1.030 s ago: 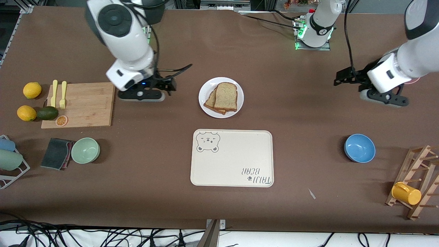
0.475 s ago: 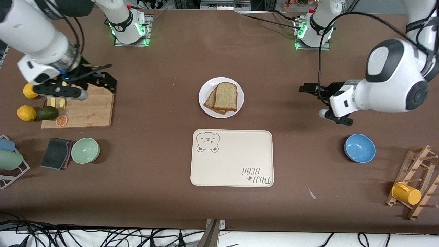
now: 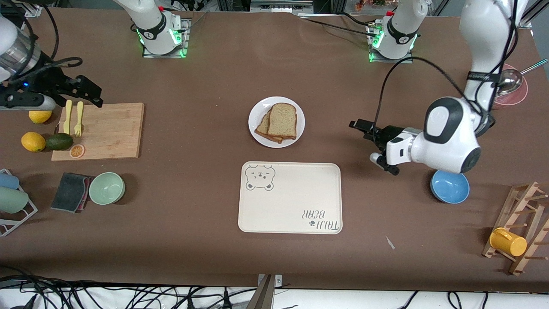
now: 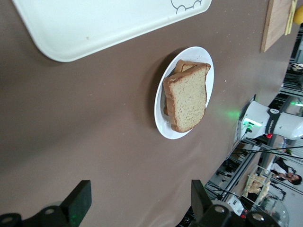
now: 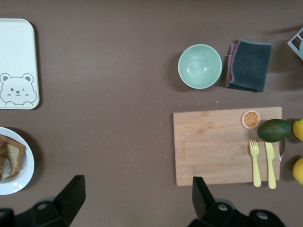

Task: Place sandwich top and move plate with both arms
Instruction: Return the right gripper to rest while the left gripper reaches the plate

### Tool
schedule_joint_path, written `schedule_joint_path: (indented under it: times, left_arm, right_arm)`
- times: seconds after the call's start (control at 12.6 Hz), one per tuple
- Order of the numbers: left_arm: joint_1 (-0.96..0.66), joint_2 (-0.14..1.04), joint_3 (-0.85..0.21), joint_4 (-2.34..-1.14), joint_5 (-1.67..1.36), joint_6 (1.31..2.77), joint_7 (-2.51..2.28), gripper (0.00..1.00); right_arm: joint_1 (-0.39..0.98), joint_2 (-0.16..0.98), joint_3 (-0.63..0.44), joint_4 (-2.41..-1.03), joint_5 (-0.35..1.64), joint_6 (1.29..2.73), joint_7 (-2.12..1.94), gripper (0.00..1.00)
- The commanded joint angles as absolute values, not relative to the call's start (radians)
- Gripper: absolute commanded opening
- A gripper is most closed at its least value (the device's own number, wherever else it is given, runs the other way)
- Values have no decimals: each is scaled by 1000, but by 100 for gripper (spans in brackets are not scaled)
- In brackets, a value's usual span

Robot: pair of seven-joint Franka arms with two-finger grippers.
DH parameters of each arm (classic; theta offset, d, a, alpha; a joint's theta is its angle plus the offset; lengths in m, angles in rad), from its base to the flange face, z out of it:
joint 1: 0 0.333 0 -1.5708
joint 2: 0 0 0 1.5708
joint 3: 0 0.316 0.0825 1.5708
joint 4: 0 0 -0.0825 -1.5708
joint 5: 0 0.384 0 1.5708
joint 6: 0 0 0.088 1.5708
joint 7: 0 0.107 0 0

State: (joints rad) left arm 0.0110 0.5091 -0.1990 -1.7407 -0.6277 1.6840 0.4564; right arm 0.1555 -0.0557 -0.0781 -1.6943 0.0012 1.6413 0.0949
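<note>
Left gripper [image 3: 374,143], jaws apart, empty, has swung toward plate [image 3: 297,133] | sandwich top [image 3: 282,120] lies on plate, ungrasped | right gripper [image 3: 64,88] open, withdrawn over cutting board [image 3: 111,131] | approach starting.

Two white jointed arms rise from bases along the far edge of the bench. The left arm [image 3: 450,137] descends from above, folds at a black-capped elbow joint and lies nearly level, its wrist pointing toward the middle of the bench. The left end effector [image 3: 369,143] hangs in the air over bare bench surface, holding nothing; in the left wrist view its two black fingers [image 4: 78,203] stand wide apart. The right arm [image 3: 13,47] reaches out to its own end of the bench. The right end effector [image 3: 85,92] hangs above the bench, likewise holding nothing; in the right wrist view its fingers [image 5: 71,194] are spread wide.
</note>
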Motion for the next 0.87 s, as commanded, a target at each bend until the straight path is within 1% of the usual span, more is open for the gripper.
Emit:
schedule_joint_path:
  times: [0.0,0.08,0.16,0.32,0.4,0.79]
  left_arm:
    - [14,548,-245,-1823,-762,1797,590,89]
    - [14,548,-248,-1883,-852,1856,650,88]
    - [9,552,-250,-1910,-891,1885,710,85]
    - [-1,561,-250,-1942,-900,1923,735,75]
    - [-21,566,-250,-1956,-903,1943,748,68]
    - [-86,612,-250,-1991,-1012,2068,814,61]
  right_arm:
    - [124,-90,-74,-1686,-6,1577,61,100]
    - [124,-91,-77,-1680,-27,1575,51,100]
    - [124,-91,-78,-1680,-50,1580,16,100]
    - [124,-91,-78,-1680,-57,1580,8,100]
    - [124,-89,-78,-1680,-49,1580,9,100]
    - [124,-80,-77,-1680,-49,1583,9,100]
